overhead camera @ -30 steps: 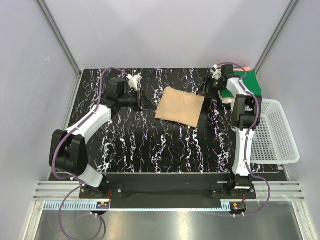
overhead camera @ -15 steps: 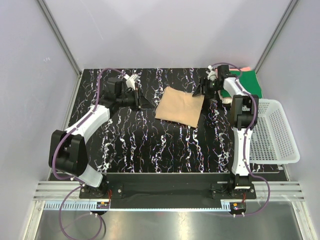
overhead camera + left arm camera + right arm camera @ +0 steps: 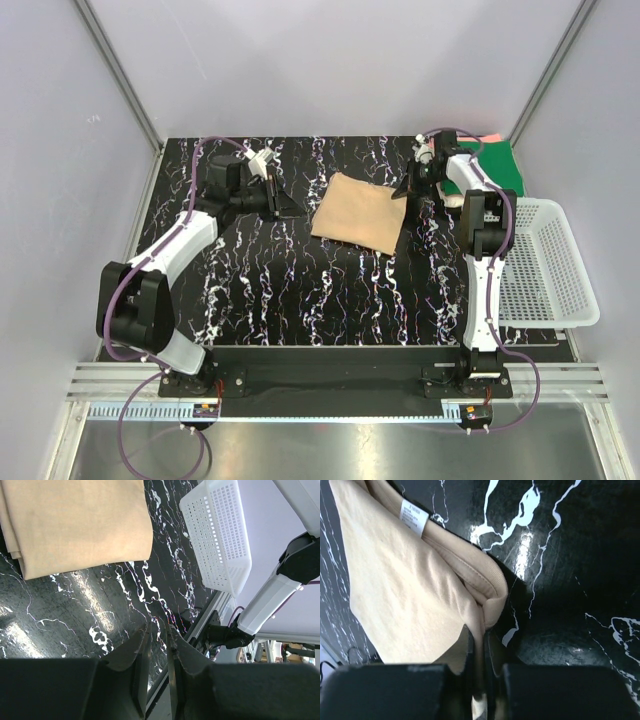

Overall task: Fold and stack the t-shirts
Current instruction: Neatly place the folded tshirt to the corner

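Right tool (image 3: 479,641) is pinched on the far right corner of the folded tan cloth t-shirt (image 3: 358,212), which lies flat on the black white-veined surface (image 3: 300,290). Left tool (image 3: 157,630) hangs just left of that shirt, jaws nearly together with nothing between them. A dark green t-shirt (image 3: 506,165) and a coral-pink t-shirt (image 3: 490,138) lie at the far right corner, behind the white plastic mesh basket (image 3: 548,262).

The white label (image 3: 413,513) on the tan t-shirt (image 3: 405,605) is illegibly small.

Bright light, tabletop (image 3: 85,587) glare, foreground perhaps defocused.
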